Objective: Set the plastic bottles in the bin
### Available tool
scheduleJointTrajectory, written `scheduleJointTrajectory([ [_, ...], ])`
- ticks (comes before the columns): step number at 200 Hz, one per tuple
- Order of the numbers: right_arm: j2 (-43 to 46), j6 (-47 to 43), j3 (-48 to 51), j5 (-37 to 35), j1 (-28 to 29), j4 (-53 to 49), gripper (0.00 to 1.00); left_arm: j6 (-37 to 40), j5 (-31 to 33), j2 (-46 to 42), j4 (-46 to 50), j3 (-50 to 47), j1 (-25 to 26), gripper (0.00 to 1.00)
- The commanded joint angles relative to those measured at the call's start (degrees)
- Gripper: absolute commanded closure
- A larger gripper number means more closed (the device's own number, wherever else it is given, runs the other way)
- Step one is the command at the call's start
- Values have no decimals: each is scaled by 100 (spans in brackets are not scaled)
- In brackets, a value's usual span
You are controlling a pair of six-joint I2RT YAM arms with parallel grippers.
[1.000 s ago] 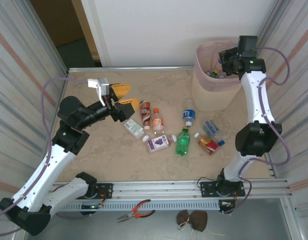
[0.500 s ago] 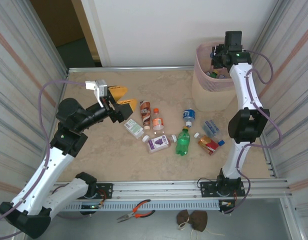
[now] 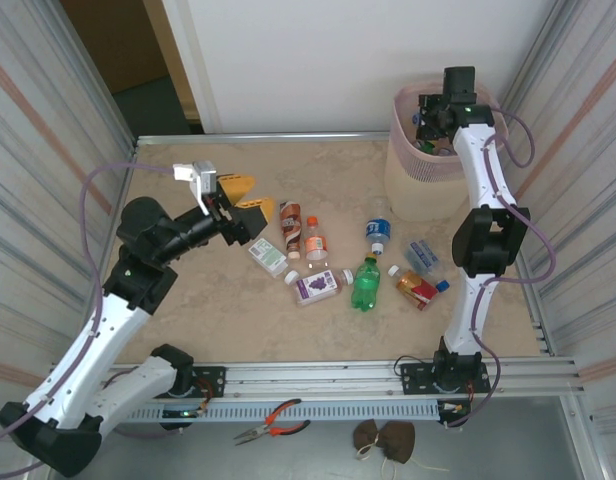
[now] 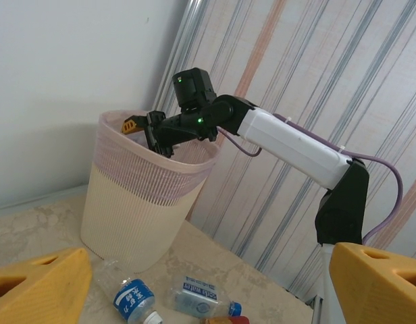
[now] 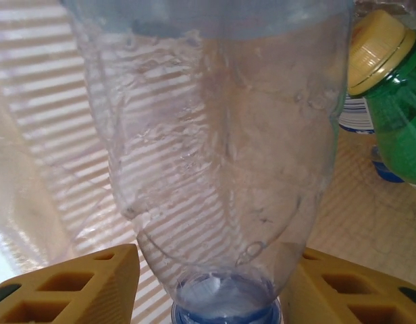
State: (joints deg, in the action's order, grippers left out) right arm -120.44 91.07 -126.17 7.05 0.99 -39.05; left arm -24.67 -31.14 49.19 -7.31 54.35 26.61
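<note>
My right gripper [image 3: 426, 118] hangs over the mouth of the tall, round, pale pink perforated plastic bin [image 3: 413, 185] at the table's far right corner. A clear plastic bottle with a blue cap [image 5: 221, 169] sits cap-first between its yellow fingers [image 5: 86, 287]. The fingers stand partly apart, and I cannot tell whether they grip it. A green bottle with a yellow cap [image 5: 394, 115] lies in the bin. My left gripper [image 3: 248, 197] is wide open and empty. Beside it, 8 plastic bottles [image 3: 365, 283] lie scattered on the beige marbled table [image 3: 208, 300].
</note>
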Motion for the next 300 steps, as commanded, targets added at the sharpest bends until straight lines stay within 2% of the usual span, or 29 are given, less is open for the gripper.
scheduleJointTrajectory([
  [1, 171, 47, -268, -210, -46, -81, 44, 23, 80, 111, -218, 70, -41, 9],
  [83, 851, -79, -189, -309, -79, -244, 32, 45, 10, 537, -75, 261, -38, 9],
  [154, 1343, -420, -41, -94, -84, -6, 33, 110, 12, 852, 254, 447, 75, 11],
  [199, 2089, -1027, 541, -77, -117, 331, 33, 423, 662, 1361, 1326, 969, 296, 15],
  [226, 2577, -1434, 939, -194, -184, 310, 33, 321, 1208, 1800, 2085, 1280, 325, 16],
  [251, 3063, -1569, 1582, -204, -313, 447, 33, 292, 1335, 2328, 2637, 1576, 378, 17],
  [274, 3492, -1658, 2311, -176, -439, 584, 34, 75, 1939, 2772, 3306, 1858, 458, 19],
  [300, 3945, -1677, 3080, -152, -546, 691, 34, -645, 2710, 3228, 3858, 2074, 462, 17],
])
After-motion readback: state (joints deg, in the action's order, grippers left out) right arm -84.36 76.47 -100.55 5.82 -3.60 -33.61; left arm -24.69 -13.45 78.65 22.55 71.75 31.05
